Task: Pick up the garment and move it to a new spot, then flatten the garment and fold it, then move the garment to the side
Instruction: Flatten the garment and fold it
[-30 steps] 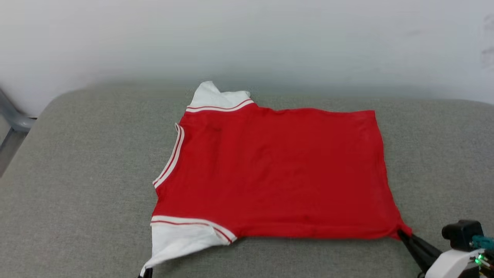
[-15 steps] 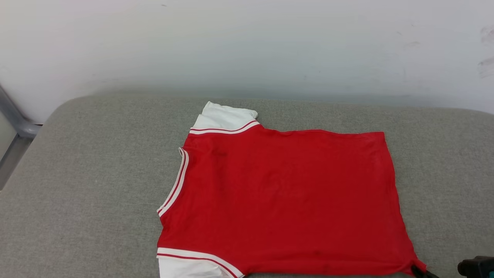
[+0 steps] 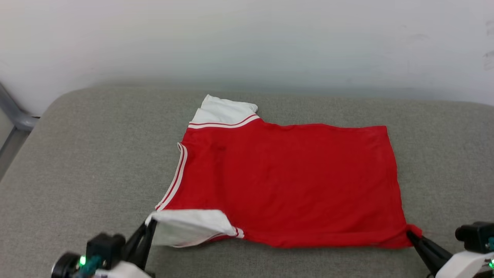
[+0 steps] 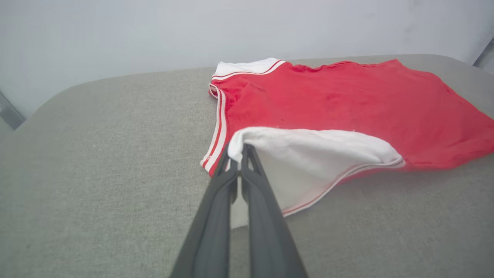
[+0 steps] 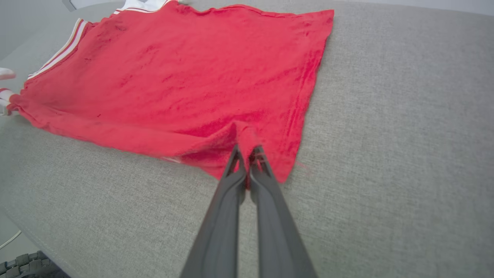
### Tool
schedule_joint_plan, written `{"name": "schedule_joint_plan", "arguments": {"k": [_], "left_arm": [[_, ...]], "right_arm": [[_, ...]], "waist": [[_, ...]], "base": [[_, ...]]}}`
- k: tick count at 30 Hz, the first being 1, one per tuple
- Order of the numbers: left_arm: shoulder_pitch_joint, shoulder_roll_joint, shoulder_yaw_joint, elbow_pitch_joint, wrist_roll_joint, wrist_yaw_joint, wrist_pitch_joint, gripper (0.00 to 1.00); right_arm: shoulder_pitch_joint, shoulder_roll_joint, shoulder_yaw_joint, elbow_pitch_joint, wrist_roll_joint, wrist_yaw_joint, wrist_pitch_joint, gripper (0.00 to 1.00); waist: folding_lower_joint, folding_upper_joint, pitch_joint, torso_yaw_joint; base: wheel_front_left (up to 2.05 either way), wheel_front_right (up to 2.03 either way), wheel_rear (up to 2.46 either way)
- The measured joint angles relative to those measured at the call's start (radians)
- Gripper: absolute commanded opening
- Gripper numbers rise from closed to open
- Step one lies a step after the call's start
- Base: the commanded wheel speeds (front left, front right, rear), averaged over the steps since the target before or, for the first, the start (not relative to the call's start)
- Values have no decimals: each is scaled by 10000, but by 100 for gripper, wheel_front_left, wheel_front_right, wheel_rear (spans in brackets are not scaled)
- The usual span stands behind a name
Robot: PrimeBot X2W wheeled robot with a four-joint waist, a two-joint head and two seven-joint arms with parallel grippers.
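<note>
The garment [image 3: 293, 181] is partly lifted off the grey surface [image 3: 77, 154], my left tool [image 4: 240, 148] pinching its near sleeve [image 4: 308, 154], my right tool [image 5: 247, 152] its near hem corner [image 5: 279, 164]. I'd lift both evenly and fold straight across.

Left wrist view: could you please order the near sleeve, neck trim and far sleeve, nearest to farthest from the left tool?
1. near sleeve: pinched in the left tool.
2. neck trim: just beyond, leftward.
3. far sleeve: at the back.
</note>
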Motion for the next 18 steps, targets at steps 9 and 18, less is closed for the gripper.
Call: {"name": "schedule_joint_plan", "arguments": {"k": [9,18], "left_arm": [[-2622,506,-709,842,232,-428,635,0],[-4618,742,-1306,3016,54,-543,357,0]], "right_arm": [[-1139,199,-12,13,-75,0,533,0],[-2523,284,259,865,-165,-2,692,0]], "waist": [[1,0,740,-219],[1,0,1679,-491]], "base": [[0,0,0],[0,0,0]]}}
